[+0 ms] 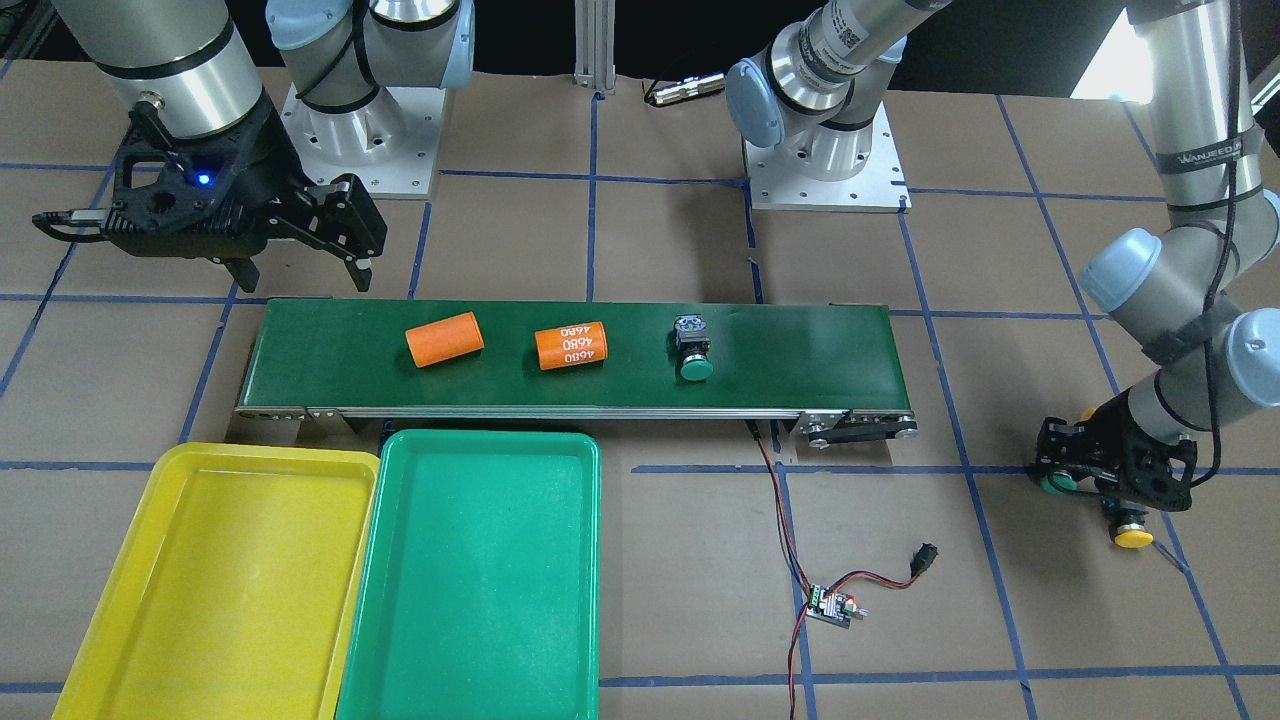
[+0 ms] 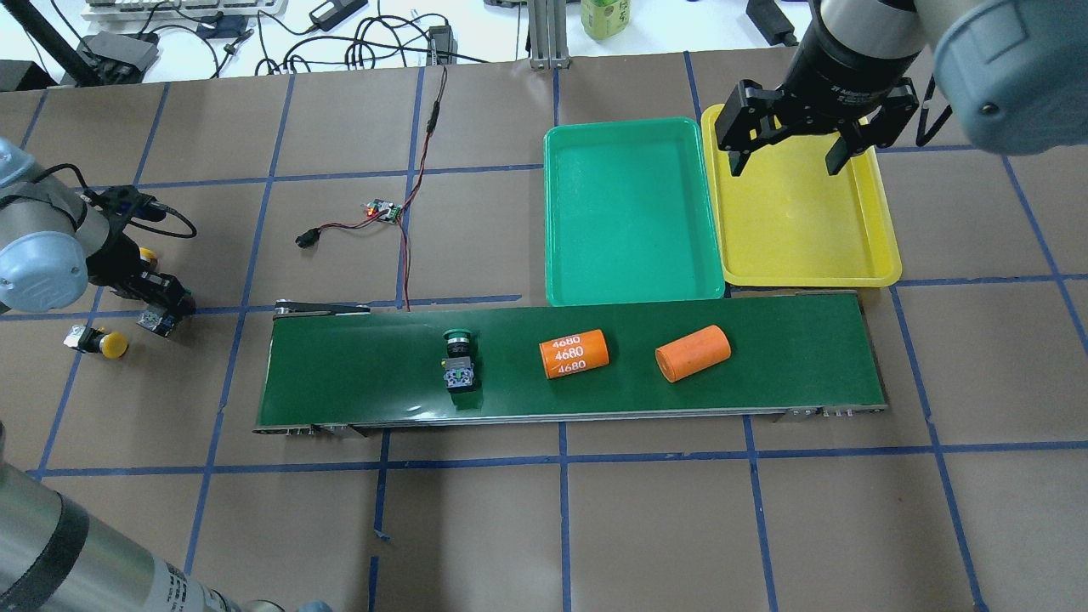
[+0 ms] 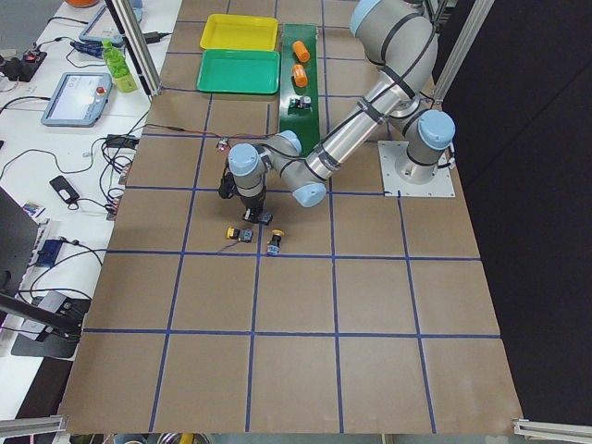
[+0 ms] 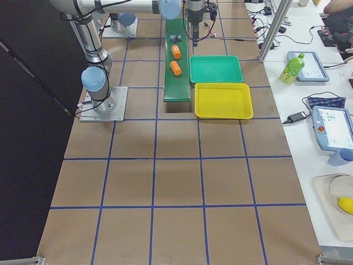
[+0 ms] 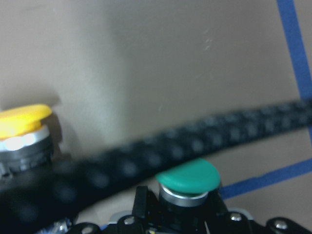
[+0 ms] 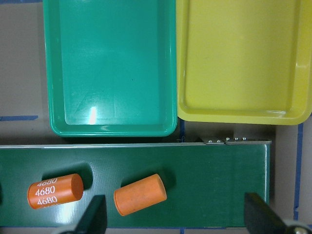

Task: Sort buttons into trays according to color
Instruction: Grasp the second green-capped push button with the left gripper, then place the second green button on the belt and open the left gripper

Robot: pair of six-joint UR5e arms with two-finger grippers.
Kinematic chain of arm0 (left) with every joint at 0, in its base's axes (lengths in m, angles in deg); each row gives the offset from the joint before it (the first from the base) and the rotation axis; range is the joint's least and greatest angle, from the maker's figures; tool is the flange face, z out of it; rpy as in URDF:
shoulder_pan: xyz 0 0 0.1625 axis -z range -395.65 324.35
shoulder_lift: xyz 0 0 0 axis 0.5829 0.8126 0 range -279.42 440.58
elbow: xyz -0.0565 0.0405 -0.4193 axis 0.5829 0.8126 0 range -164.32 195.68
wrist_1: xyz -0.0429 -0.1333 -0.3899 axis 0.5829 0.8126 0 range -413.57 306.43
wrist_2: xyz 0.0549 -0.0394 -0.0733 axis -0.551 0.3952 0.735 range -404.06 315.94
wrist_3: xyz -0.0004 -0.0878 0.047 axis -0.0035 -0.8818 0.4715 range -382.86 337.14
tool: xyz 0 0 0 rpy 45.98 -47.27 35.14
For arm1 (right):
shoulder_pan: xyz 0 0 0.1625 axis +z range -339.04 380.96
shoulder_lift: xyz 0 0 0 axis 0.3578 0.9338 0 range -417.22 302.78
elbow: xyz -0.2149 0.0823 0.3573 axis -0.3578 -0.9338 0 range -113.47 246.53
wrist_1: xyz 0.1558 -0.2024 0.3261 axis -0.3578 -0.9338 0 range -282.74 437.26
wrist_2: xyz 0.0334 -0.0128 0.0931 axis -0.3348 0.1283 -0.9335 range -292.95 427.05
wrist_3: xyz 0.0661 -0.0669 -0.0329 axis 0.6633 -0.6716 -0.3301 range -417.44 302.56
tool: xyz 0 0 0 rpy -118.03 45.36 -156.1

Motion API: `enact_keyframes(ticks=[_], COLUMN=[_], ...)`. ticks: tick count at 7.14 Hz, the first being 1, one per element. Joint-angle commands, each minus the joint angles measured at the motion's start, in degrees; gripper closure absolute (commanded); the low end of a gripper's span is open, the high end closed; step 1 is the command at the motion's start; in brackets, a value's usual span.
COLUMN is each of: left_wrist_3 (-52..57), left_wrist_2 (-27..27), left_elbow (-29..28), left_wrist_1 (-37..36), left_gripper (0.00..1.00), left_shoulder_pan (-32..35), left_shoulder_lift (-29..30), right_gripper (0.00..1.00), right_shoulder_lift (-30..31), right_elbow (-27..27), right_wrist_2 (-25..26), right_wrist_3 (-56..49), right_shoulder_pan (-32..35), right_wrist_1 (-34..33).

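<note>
Although the left wrist camera cuts off most of the left gripper [image 5: 187,219] at its bottom edge, I can see its fingers [image 5: 141,207] pressed against the black body of a green mushroom-capped push-button [image 5: 189,176]. A blurred black cable [image 5: 204,144] crosses in front and hides the rest. Overhead, a yellow-capped push-button [image 2: 99,342] lies on the brown paper just outside those fingers. Another yellow cap [image 2: 149,253] only peeks out from behind the wrist.

The right gripper [image 2: 786,166] hangs with its fingers [image 6: 95,219] wide apart, gripping nothing. Below and between them a plain orange cylinder [image 6: 140,194] lies on the long dark-green conveyor belt [image 6: 214,170], and a printed orange cylinder [image 6: 55,191] lies outside them. Beyond the fingertips a shallow green plastic tray [image 6: 112,130] and a shallow yellow plastic tray [image 6: 243,118] lie side by side. The second green-capped push-button [image 2: 459,361] lies further down the belt, outside that wrist view.
</note>
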Motion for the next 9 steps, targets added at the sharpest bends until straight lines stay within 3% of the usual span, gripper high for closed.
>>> enact_keyframes(ticks=[1, 3, 6, 8, 9], left_wrist_3=[-6.89, -18.89, -39.65, -48.21, -52.07], left_wrist_2=[0.34, 0.95, 1.83, 2.10, 3.14], left_elbow=[0.52, 2.18, 12.97, 14.05, 14.50], left_wrist_1=[5.91, 12.69, 12.37, 11.75, 12.01], left_gripper=[1.00, 1.00, 1.00, 1.00, 0.94], left_shoulder_pan=[1.27, 7.14, 19.43, 24.73, 26.66], left_shoulder_lift=[-5.87, -12.29, -20.56, -21.89, -21.72], right_gripper=[0.00, 0.00, 0.00, 0.00, 0.00], right_shoulder_lift=[0.00, 0.00, -0.09, 0.00, -0.09], right_elbow=[0.00, 0.00, 0.00, 0.00, 0.00], right_wrist_2=[0.00, 0.00, 0.00, 0.00, 0.00], right_wrist_3=[0.00, 0.00, 0.00, 0.00, 0.00], right_shoulder_pan=[0.00, 0.00, 0.00, 0.00, 0.00], right_wrist_1=[0.00, 0.00, 0.00, 0.00, 0.00])
